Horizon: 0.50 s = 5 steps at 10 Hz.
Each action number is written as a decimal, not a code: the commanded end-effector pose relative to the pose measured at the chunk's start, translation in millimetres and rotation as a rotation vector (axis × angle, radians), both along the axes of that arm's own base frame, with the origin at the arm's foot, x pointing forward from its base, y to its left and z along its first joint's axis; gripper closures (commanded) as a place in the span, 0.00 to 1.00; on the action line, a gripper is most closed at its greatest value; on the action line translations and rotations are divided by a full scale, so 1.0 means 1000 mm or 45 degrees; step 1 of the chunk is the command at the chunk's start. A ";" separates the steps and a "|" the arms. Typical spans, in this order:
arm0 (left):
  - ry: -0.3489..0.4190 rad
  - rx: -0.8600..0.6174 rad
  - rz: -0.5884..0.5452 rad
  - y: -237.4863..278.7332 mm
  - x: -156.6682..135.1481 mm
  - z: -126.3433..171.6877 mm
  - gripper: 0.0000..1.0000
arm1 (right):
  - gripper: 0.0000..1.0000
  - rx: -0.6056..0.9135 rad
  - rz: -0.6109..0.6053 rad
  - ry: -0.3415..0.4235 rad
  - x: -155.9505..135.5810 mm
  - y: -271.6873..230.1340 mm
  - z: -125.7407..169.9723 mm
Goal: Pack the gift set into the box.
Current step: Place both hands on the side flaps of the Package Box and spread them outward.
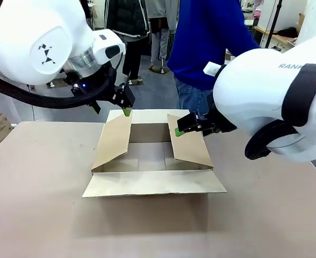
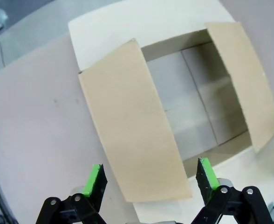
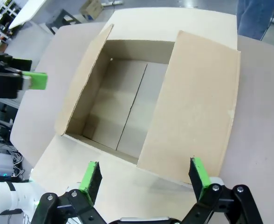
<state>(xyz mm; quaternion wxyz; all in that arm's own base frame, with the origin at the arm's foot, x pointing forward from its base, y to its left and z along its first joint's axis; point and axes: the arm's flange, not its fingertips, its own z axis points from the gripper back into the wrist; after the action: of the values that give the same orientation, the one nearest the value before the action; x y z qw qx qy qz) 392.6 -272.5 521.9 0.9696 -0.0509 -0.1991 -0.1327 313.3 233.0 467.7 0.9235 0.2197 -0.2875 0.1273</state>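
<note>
A matte beige table (image 1: 34,215) in a grey-floored room holds the box (image 1: 152,185), a rectangle of plain corrugated cardboard with its flaps spread. The left gripper (image 2: 150,176) and right gripper (image 3: 144,177) hover above, jaws apart.

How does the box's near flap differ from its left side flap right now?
The near flap juts out above the table; the left side flap stands raised at a slant. The open left gripper hovers by the left side flap's far end, while the near flap lies well away from it. Both are plain brown cardboard.
</note>
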 end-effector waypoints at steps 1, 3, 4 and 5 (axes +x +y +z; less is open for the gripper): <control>0.080 0.138 0.131 -0.038 0.019 -0.008 0.00 | 0.00 0.024 0.024 -0.002 0.000 -0.003 0.003; 0.143 0.152 0.245 -0.059 0.035 -0.029 0.00 | 0.00 0.024 0.024 -0.002 0.000 -0.003 0.003; 0.137 0.177 0.339 -0.066 0.043 -0.037 0.00 | 0.00 0.024 0.024 -0.002 0.000 -0.003 0.003; 0.115 0.228 0.412 -0.073 0.051 -0.044 0.00 | 0.00 0.024 0.024 -0.002 0.000 -0.003 0.003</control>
<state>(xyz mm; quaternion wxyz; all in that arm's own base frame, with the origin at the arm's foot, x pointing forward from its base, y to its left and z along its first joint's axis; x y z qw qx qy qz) 431.4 -327.3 474.1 0.9886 0.0341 -0.1453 -0.0213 313.2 233.1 467.7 0.9235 0.2199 -0.2874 0.1275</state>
